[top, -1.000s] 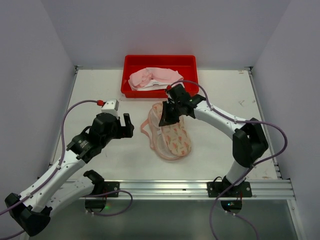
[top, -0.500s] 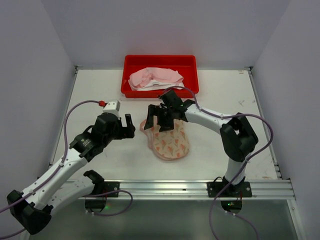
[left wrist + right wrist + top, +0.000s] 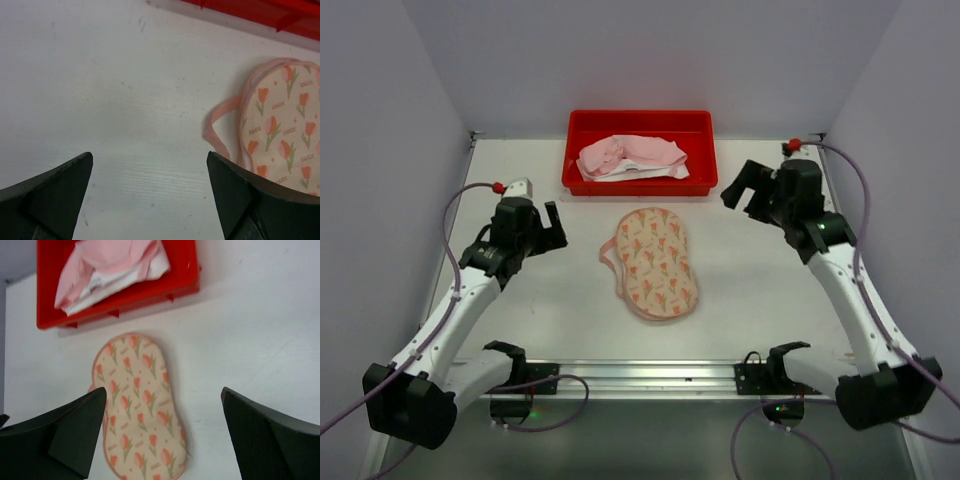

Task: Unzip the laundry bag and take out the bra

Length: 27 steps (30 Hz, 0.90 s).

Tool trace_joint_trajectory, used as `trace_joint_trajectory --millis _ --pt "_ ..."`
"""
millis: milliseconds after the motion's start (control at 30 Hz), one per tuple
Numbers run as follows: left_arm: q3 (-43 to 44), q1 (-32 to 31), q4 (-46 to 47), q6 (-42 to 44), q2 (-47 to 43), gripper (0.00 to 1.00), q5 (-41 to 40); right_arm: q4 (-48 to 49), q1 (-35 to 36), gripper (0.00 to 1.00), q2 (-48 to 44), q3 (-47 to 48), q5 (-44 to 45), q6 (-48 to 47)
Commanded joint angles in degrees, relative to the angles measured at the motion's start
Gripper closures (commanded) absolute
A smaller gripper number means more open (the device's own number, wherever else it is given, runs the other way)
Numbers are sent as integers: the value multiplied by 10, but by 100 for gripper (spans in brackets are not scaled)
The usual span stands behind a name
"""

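The laundry bag (image 3: 651, 262), a cream two-lobed pouch printed with orange tulips and edged in pink, lies flat mid-table, also shown in the left wrist view (image 3: 281, 125) and the right wrist view (image 3: 137, 400). A pink loop (image 3: 215, 125) sticks out of its left side. The pale pink and white bra (image 3: 630, 157) lies bunched in the red tray (image 3: 705, 150), seen too by the right wrist camera (image 3: 107, 270). My left gripper (image 3: 554, 228) hangs open left of the bag, its jaws empty over bare table (image 3: 149, 155). My right gripper (image 3: 745, 197) is open, raised off to the bag's right (image 3: 163, 390).
The red tray (image 3: 45, 295) stands at the table's back edge, just beyond the bag. Grey walls close the table in on the left, right and back. A metal rail (image 3: 650, 375) with the arm bases runs along the near edge.
My right gripper opened, let go of the bag and swung away to the back right. The bag now lies flat. My left arm drew back to the left.
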Motion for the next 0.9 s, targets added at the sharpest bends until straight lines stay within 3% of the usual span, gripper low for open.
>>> trace_joint_trajectory --millis 0,100,233,367,567,867 --pt "69 61 -11 42 -33 0 21 -47 -10 1 -133 13 134 -56" --pt "119 66 -37 49 -86 0 -13 -57 -10 1 -219 27 203 -73" --pt "187 65 -72 77 -153 0 -54 -45 -10 1 -375 33 203 -125" --pt "263 65 -99 109 -213 0 -74 -32 -10 1 -469 31 206 -164" --pt "303 65 -121 145 -277 0 -89 -25 -10 1 -552 13 171 -196" --pt "275 66 -120 138 -333 0 -87 -18 -10 1 -609 -15 136 -204"
